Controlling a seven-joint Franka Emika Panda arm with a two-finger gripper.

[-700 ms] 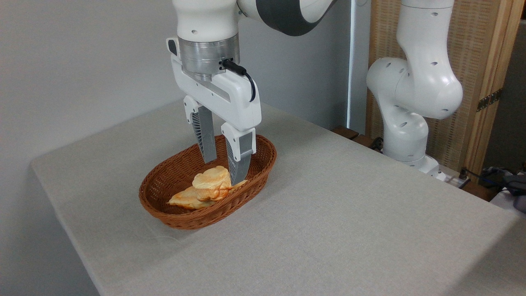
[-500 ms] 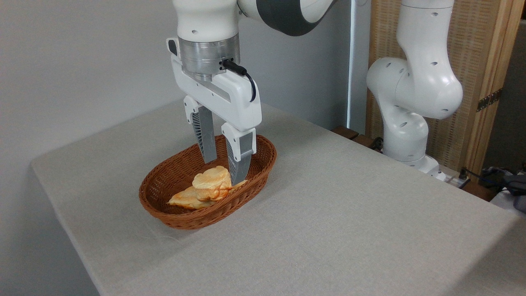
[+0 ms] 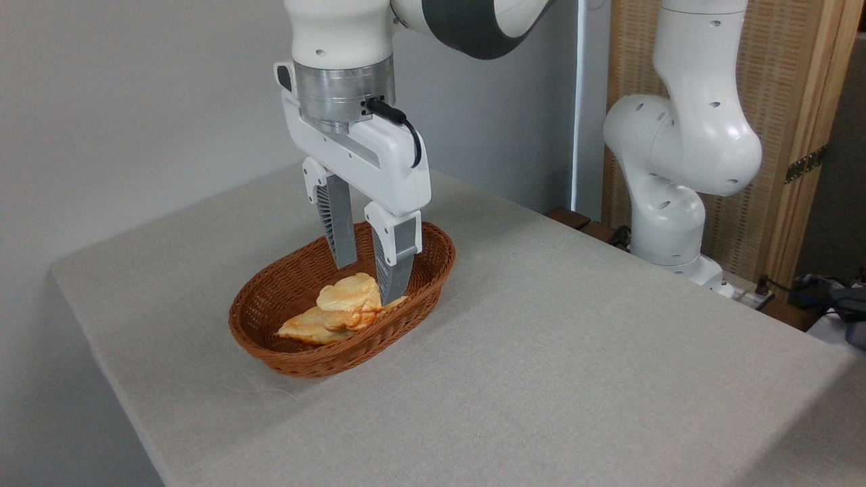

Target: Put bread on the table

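The bun [image 3: 350, 299] lies in the wicker basket [image 3: 270, 338], and it rests on top of a flatter, more golden loaf [image 3: 306, 328] that stretches toward the left end of the basket. The table [image 3: 575, 352], where the bun must go, is bare on all sides of the basket. The gripper [image 3: 369, 284] hangs straight down over the right half of the basket, with its fingers parted and nothing between them. The relation that matters is this: the bun is not centred under the gap. It lies a little to the left and toward the camera from the midpoint of the fingers. The right finger [image 3: 396, 270] reaches down just beside the right flank of the bun, and I cannot tell if it touches the crust. The left finger [image 3: 338, 230] is farther back, and its tip shows just above the top of the bun and not beside it. So the line from one finger to the other seems to pass over the back-right part of the bun and not across its middle. The bun is nearly round, so its long axis gives little guidance. In my judgement, the gripper needs a small shift to the left and forward, then a short descent, before it closes. Otherwise the bun may squeeze out sideways or the loaf may be pinched together with it.
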